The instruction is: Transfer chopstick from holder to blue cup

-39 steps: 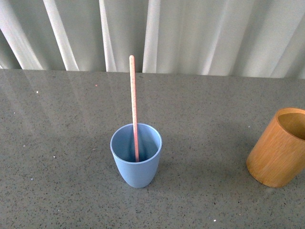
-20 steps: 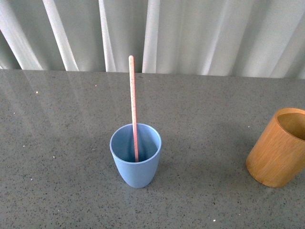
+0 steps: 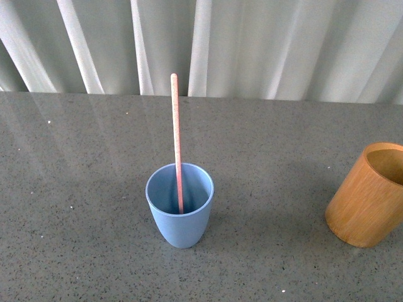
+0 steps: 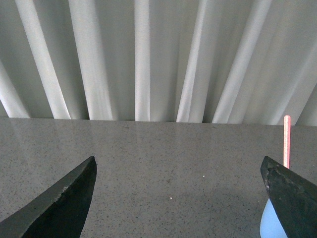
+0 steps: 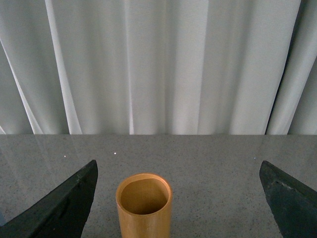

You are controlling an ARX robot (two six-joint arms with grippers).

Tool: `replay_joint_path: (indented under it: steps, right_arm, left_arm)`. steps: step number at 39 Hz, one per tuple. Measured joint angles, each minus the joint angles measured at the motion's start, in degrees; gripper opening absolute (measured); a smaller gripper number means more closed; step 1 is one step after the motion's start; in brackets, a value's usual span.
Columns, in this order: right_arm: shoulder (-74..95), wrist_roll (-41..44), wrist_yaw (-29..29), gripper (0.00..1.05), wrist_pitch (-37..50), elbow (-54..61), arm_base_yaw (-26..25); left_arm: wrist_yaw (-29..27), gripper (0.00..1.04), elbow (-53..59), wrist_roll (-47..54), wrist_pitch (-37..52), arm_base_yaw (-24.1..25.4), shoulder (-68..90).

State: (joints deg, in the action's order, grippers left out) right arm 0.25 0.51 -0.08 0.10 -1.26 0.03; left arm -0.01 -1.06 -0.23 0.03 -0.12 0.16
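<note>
Already I see the chopstick (image 3: 177, 138) standing in the blue cup (image 3: 180, 214) mid-worktop; the holder (image 3: 367, 195) near the right edge looks empty. Both tools, left tool (image 4: 178, 198) and right tool (image 5: 178, 198), are spread and hold nothing; the transfer seems done.

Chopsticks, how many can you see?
1. The chopstick stands in the blue cup, leaning on its far rim. The holder, off to the right, looks empty in the right wrist view; its bottom is not fully visible.
</note>
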Motion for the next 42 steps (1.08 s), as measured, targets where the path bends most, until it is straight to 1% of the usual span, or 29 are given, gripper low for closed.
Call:
replay_joint_path:
  steps: [42]
  right_arm:
    - [0.0,0.0,0.0,0.95,0.0,0.0,0.0]
  left_arm:
    - [0.0,0.98,0.0,0.0,0.0,0.0,0.0]
